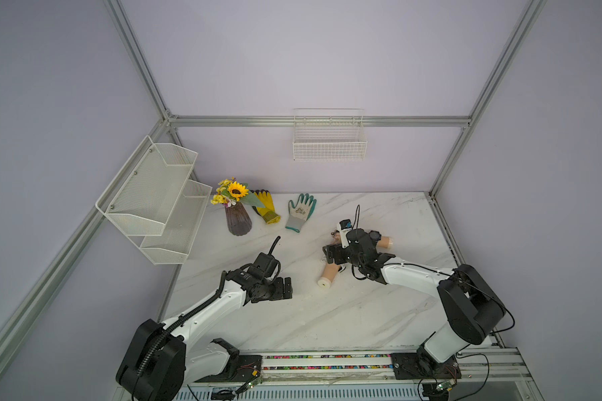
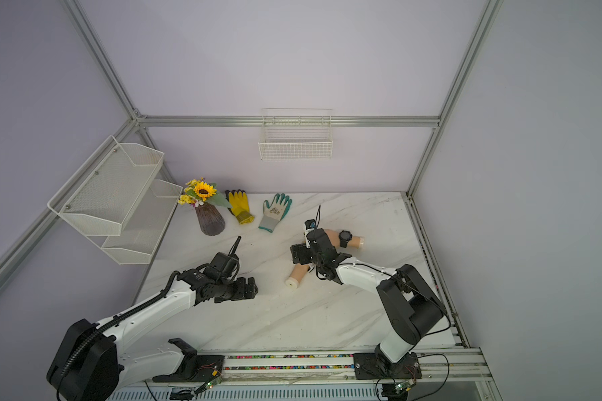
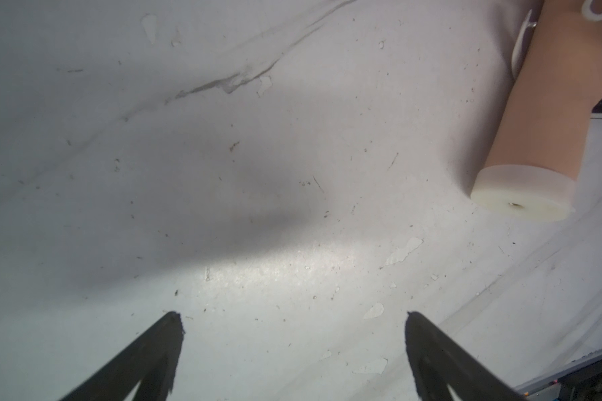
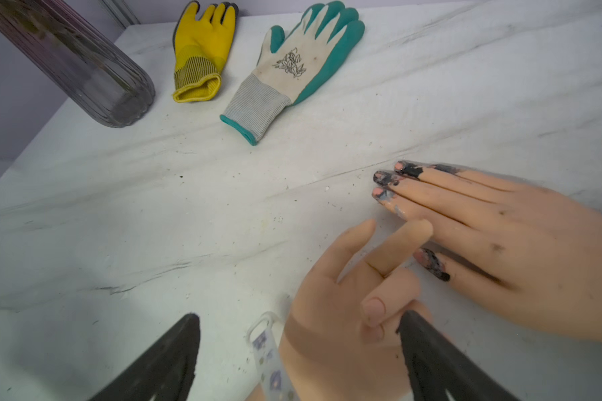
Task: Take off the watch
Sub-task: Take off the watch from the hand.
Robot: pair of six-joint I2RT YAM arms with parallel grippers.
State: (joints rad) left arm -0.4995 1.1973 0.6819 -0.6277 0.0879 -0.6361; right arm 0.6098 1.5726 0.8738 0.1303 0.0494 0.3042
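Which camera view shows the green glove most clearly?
The right wrist view: the green glove is close, its leaf print visible. Both top views show it small; the left wrist view misses it.

White marble-patterned table (image 1: 327, 312). Ahead of the right end effector (image 4: 299, 314), well apart from it, a teal-and-white glove (image 4: 292, 69) and a yellow glove (image 4: 202, 52) lie flat side by side. Further to the side stands a ribbed dark vase (image 4: 84, 69) holding sunflowers (image 1: 237, 190). A wire basket (image 1: 329, 145) hangs on the far wall, and a two-tier mesh shelf (image 1: 153, 198) is mounted beyond the left end effector (image 1: 285, 288)
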